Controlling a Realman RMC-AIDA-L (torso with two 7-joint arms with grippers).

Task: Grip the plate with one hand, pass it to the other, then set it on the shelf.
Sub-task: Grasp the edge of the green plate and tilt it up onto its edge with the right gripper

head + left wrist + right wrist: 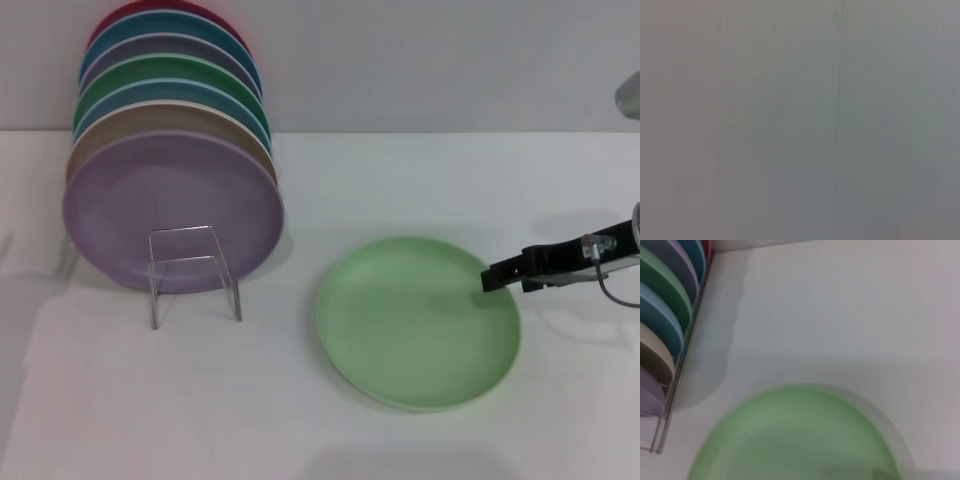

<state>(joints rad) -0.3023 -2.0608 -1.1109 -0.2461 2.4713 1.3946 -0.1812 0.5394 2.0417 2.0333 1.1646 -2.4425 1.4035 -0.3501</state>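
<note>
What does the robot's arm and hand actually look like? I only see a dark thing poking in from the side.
Only the right gripper shows: slim, black, blocky fingers running back to a black body with a small silver-grey fitting. A thin grey cable loops under it. A silver-grey rounded part sits at the picture's right edge. The left gripper is out of sight.

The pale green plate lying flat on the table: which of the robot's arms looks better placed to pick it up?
The right. The right gripper is already at the pale green plate, right at its rim on the robot's right. The left gripper appears in no view, and its wrist camera shows only blank grey.
</note>
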